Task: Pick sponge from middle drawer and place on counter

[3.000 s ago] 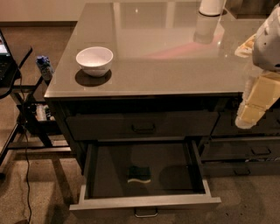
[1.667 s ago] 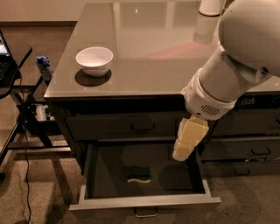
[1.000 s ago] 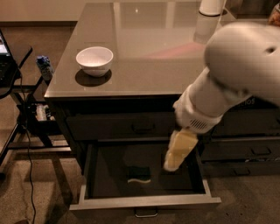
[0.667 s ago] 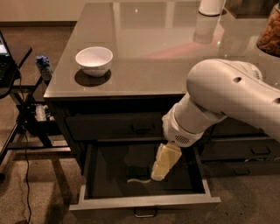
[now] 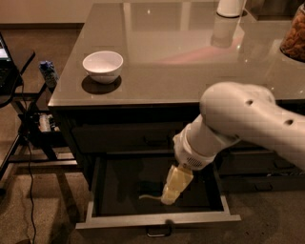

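Note:
The middle drawer point(image 5: 157, 219) is pulled open below the counter point(image 5: 181, 57); it has a grey front panel and a small metal loop handle point(image 5: 158, 233). The sponge point(image 5: 148, 194) lies on the drawer's dark floor, left of centre; its dark top blends into the floor and its pale yellow edge shows. My gripper point(image 5: 170, 194), cream-coloured, reaches down into the drawer from the right. Its tip is right at the sponge's right end. I cannot tell if it touches. My white arm point(image 5: 238, 124) crosses in front of the cabinet.
A white bowl point(image 5: 103, 66) stands on the counter's front left. A white cylinder point(image 5: 230, 6) stands at the back and a jar point(image 5: 294, 34) at the right edge. A black side table point(image 5: 13, 64), a stand and cables are to the left.
My arm has swung in from the right and moved left and down. The gripper went from beside the counter edge into the open drawer, ending at the sponge. The sponge has not moved.

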Available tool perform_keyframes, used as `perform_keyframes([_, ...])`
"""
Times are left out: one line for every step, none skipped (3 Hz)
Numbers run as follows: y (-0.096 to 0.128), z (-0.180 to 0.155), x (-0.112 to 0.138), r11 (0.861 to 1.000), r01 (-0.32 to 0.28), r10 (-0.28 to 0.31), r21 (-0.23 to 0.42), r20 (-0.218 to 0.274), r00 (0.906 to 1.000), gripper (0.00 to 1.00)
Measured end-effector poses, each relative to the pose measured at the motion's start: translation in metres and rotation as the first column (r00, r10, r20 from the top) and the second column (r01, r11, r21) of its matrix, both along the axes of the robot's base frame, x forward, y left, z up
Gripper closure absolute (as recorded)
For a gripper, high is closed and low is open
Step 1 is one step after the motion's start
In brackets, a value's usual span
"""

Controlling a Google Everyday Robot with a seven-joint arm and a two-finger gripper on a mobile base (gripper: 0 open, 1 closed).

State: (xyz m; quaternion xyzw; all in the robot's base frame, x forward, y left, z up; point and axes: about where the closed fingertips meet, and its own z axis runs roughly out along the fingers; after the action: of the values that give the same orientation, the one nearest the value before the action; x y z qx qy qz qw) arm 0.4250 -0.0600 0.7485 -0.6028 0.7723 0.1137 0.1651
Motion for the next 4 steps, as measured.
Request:
perform_keyframes([0.009, -0.061, 0.001, 0.998, -0.009, 0.011, 0.057, -0.031, 0.9995, 0.0])
perform_keyframes([0.016, -0.114, 0.011, 0.994, -0.006, 0.013, 0.105, -0.062, 0.998, 0.0])
perform_keyframes([0.016, -0.116, 0.012, 0.994, -0.004, 0.011, 0.108, -0.062, 0.998, 0.0])
perform_keyframes([0.022, -0.155, 0.029, 0.987, 0.028, -0.018, 0.158, -0.062, 0.9979, 0.0])
